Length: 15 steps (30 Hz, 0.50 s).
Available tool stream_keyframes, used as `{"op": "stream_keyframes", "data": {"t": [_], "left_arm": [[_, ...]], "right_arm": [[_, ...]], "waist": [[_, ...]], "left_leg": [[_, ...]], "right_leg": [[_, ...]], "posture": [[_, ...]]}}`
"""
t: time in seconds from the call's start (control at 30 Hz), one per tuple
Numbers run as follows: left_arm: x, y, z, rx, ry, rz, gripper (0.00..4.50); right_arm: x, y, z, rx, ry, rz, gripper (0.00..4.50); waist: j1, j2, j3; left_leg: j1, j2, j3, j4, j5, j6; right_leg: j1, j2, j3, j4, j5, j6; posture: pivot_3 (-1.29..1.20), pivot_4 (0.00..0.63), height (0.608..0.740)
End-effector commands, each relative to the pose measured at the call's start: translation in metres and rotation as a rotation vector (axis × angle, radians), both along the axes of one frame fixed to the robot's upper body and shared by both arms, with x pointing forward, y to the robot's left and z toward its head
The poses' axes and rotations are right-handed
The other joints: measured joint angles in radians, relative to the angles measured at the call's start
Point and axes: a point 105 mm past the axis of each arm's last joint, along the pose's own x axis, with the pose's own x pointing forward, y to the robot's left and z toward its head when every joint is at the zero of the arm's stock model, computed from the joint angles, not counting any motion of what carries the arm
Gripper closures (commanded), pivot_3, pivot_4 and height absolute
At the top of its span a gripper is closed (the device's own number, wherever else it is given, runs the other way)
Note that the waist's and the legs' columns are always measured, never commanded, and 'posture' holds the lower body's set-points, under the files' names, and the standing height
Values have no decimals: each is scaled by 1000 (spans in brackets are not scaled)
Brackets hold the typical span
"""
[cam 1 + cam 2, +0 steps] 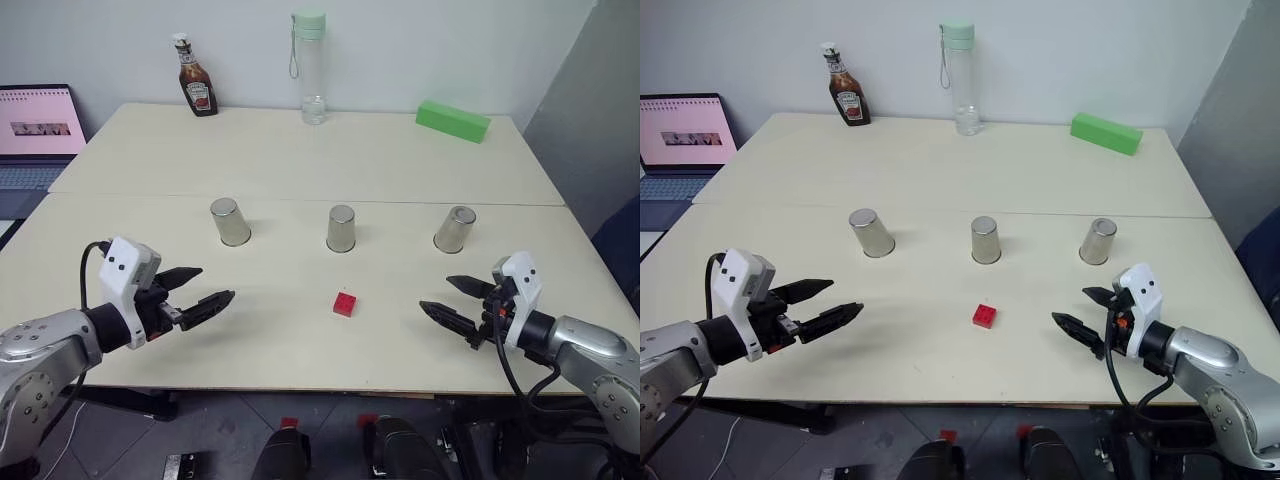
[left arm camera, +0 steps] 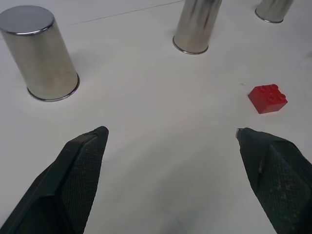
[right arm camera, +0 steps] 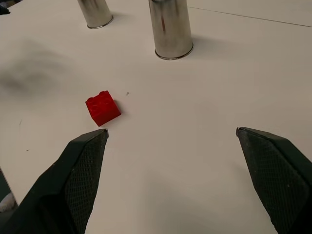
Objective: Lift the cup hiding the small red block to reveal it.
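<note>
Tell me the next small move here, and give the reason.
Probably none yet: hold both hands where they are. The small red block lies uncovered on the table, in front of the middle cup, and all three inverted steel cups stand apart from it. Left hand and right hand are open and empty.

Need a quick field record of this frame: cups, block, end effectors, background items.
cups: three silver, upside down in a row: left cup, middle cup, right cup
red block: uncovered on table, in front of middle cup
left end effector: open, empty, above table
right end effector: open, empty, above table
far edge: ketchup bottle, clear bottle, green block
off table: laptop
</note>
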Motion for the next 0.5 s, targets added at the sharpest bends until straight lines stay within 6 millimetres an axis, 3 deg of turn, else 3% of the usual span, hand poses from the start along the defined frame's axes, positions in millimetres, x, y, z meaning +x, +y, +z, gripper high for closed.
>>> {"op": "stream_keyframes", "data": {"t": [0.03,0.5], "left_arm": [[-6,-2,9,-6,-4,-45,0],[2,15,21,-14,-70,34,0]], "right_arm": [[-1,0,8,13,-22,16,33],[10,-10,16,15,-75,-65,33]], "waist": [[0,0,0],[1,0,0]], "left_leg": [[0,0,0,0,0,0],[0,0,0,0,0,0]], "right_leg": [[0,0,0,0,0,0],[0,0,0,0,0,0]], "posture": [[0,150,740],[0,150,740]]}}
